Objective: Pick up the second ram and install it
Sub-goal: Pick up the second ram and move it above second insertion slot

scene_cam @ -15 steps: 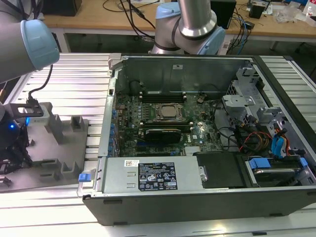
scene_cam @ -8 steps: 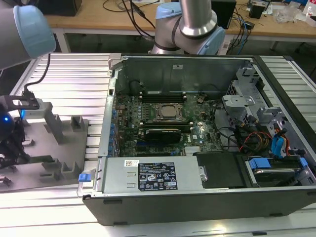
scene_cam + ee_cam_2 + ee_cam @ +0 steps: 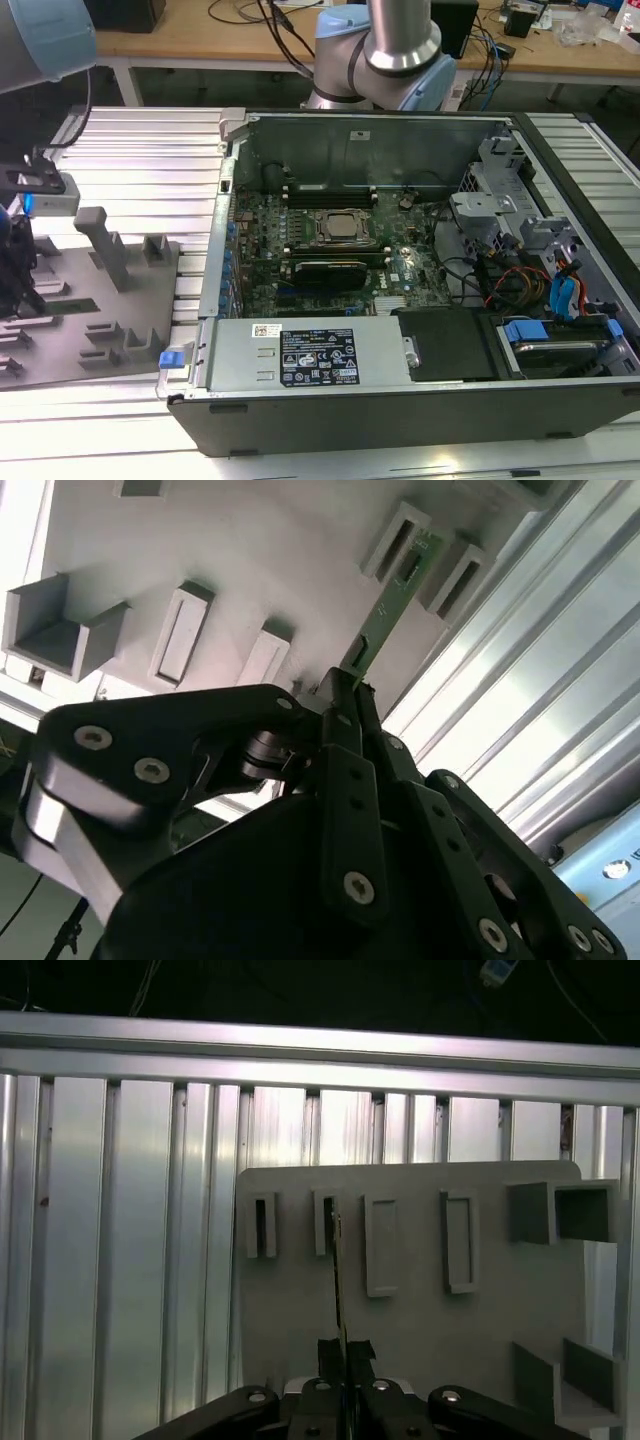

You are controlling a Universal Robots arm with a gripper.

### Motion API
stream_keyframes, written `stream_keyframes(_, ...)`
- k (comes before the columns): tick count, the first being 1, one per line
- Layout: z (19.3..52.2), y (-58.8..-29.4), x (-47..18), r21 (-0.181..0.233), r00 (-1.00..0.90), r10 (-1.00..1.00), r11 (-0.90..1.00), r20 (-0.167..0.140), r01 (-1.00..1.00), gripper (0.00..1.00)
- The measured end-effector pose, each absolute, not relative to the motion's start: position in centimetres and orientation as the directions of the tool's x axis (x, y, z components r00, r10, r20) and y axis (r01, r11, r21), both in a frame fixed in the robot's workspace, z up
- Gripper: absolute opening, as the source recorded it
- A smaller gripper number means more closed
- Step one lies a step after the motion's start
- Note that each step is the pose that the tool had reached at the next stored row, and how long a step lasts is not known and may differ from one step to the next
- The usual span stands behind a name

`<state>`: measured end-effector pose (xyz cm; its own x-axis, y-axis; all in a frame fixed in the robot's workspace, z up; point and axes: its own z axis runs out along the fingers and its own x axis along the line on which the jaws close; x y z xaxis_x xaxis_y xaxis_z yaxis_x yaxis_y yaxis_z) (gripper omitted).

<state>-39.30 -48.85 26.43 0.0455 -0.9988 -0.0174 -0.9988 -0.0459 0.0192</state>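
Well, at the exterior view's left edge of the worktop lay the grey fixture plate, and that was where I worked. The second ram was there too, not in the machine. In the second wrist view it ran as a thin green strip from my jaws out to a pair of raised brackets on the plate. My jaws were closed down to the thickness of the board and pinched its near end. In the first wrist view I saw the second ram edge-on, a dark line from one bracket back to me. I could not tell whether its far end rested in the bracket or had come free.

Further along, from the middle of the worktop to its right edge, the computer case lay open. Its motherboard and the long black memory slots were in plain sight, well apart from the plate. A labelled grey block sat along the case's near side.

My worry was the grip. I held a long, thin board by one end only, so I judged that it could swing or slip between my jaws under its own weight. If the far end sat in the bracket, a tilted pull could snag it there and bend the strip. Any twist picked up at the plate would leave the board skewed against a slot, and I judged it could jam there.
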Motion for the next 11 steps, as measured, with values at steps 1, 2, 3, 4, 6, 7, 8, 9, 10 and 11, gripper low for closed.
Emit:
stream_keyframes(1, 27.0, -48.8, -39.3, 0.019, 0.046, -0.999, -0.046, -0.017, -0.999, 0.14)
stream_keyframes(2, 27.2, -48.8, -39.3, 0.019, 0.046, -0.999, -0.046, -0.017, -0.999, 0.14)
stream_keyframes(3, 27.5, -48.8, -39.3, 0.019, 0.046, -0.999, -0.046, -0.017, -0.999, 0.14)
stream_keyframes(4, 27.8, -48.8, -39.3, 0.019, 0.046, -0.999, -0.046, -0.017, -0.999, 0.14)
stream_keyframes(6, 28.3, -48.8, -39.3, 0.019, 0.046, -0.999, -0.046, -0.017, -0.999, 0.14)
stream_keyframes(7, 28.6, -48.7, -39.3, 0.019, 0.046, -0.999, -0.046, -0.017, -0.999, 0.14)
stream_keyframes(8, 29.0, -48.7, -39.3, 0.019, 0.046, -0.999, -0.046, -0.017, -0.999, 0.14)
stream_keyframes(9, 29.4, -48.7, -39.3, 0.019, 0.046, -0.999, -0.046, -0.017, -0.999, 0.14)
stream_keyframes(10, 29.9, -48.7, -39.3, 0.019, 0.046, -0.999, -0.046, -0.017, -0.999, 0.14)
stream_keyframes(11, 30.4, -48.6, -39.3, 0.019, 0.046, -0.999, -0.046, -0.017, -0.999, 0.14)
